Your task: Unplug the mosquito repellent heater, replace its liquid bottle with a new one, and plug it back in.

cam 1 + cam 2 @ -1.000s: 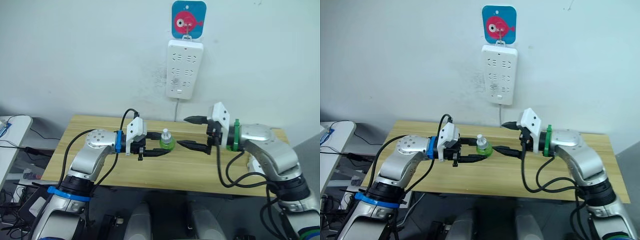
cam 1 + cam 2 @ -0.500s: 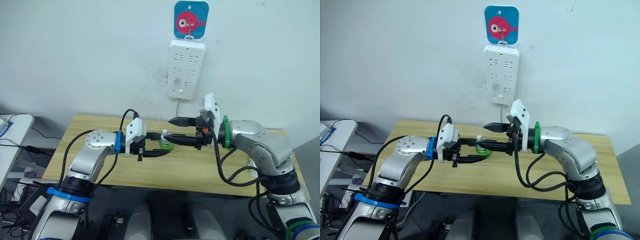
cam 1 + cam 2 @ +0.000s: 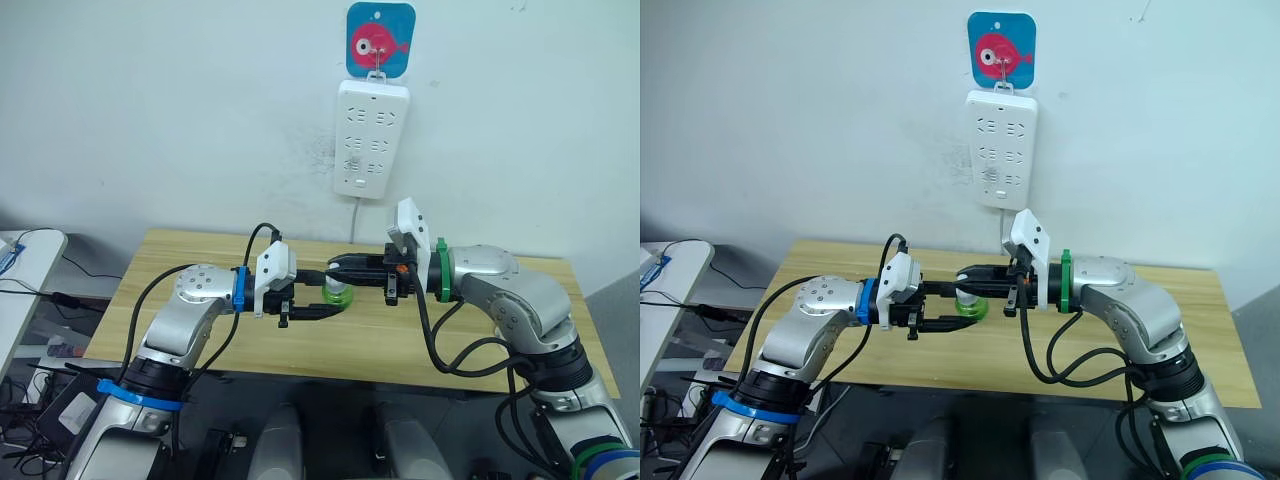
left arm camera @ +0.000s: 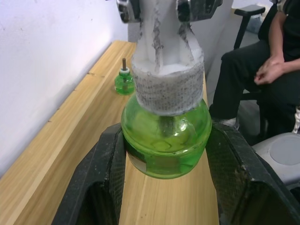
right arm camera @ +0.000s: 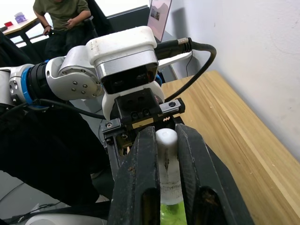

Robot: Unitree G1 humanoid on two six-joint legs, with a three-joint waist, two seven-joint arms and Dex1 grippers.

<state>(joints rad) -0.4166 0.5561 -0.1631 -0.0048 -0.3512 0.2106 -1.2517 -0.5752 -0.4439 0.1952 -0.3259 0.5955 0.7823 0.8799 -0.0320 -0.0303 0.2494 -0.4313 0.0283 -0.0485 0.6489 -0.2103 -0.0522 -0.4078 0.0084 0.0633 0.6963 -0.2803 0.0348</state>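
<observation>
Midway, by my reading | left pincer (image 4: 164, 154) clenched on green liquid bottle (image 4: 164, 145); right pincer (image 5: 161, 187) clamped on its white neck (image 5: 166, 154) — swap under way | old bottle (image 4: 123, 80) beyond on surface (image 4: 70, 140); heater untraced; power strip (image 3: 370, 138) bare — replugging remains

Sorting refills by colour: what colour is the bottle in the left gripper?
Green, clearest in the left wrist view: bottle, left gripper.

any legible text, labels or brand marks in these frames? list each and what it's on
None readable.
Blue wall hook plate: a pink fish picture, no words.
White power strip: socket holes, no legible marking.
Green bottle with its white cap: no printed label visible.
Framed picture behind: too small to read.
</observation>
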